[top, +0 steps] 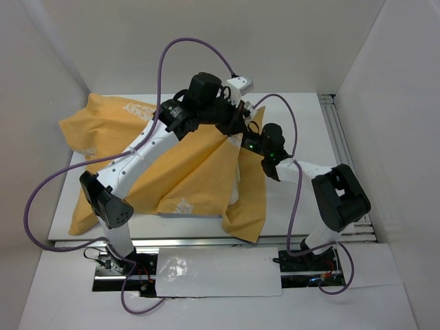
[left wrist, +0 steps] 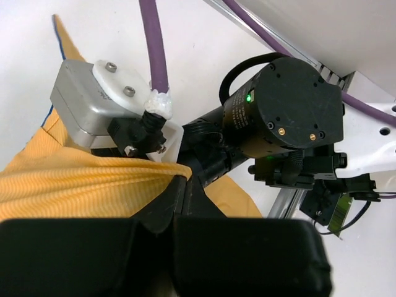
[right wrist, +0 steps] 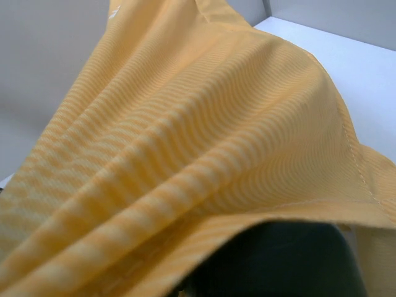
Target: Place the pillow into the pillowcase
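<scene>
Bench notes, room only. White table, its bare top showing at the far right corner. Plain white panels close it in on three sides: far wall, left wall, right wall. Grooved metal rails run near-to-far along the table's right edge. At the near edge, a glossy white sheet lies across a dark track, with a white ledge nearer. Light is even and diffuse; shadows are soft.

Bright, even overhead light; we see only soft shadows, glare on white strip at near edge. Wrist views: left gripper's fingers blurred, pillowcase weave sharp mid-frame.
</scene>
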Action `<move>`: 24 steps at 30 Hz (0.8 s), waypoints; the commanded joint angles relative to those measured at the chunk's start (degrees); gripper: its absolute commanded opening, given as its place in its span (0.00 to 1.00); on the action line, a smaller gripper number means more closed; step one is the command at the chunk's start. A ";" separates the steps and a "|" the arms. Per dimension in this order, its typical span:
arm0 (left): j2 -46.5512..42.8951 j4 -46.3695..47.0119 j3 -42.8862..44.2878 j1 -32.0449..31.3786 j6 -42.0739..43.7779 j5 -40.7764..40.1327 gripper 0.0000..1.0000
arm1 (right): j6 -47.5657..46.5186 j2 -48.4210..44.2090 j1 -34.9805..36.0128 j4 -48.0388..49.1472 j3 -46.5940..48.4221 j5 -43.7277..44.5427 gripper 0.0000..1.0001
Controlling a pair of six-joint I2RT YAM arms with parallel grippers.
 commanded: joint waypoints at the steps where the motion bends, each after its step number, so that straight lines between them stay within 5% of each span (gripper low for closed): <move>1: 0.25 6.38 1.31 -2.01 -2.51 9.45 0.00 | 1.97 0.46 1.78 5.46 1.52 3.45 0.10; 4: -0.37 6.38 -2.72 0.80 -5.06 2.51 0.00 | 3.54 -0.32 1.26 -4.64 1.53 11.79 0.21; 9: 5.06 6.38 -3.35 6.42 -9.01 -7.43 0.00 | 7.07 -3.05 0.72 -29.57 4.68 25.16 0.62; 17: 16.15 6.99 0.43 9.59 -12.80 -10.17 0.00 | 8.30 -5.16 -2.35 -45.00 4.69 30.18 0.78; 23: 17.91 7.52 0.43 9.59 -12.80 -10.08 0.00 | 9.35 -7.35 -5.77 -48.70 2.33 26.32 1.00; 24: 17.91 7.52 0.43 9.59 -12.80 -10.08 0.09 | 9.35 -9.27 -6.65 -49.40 2.32 26.32 1.00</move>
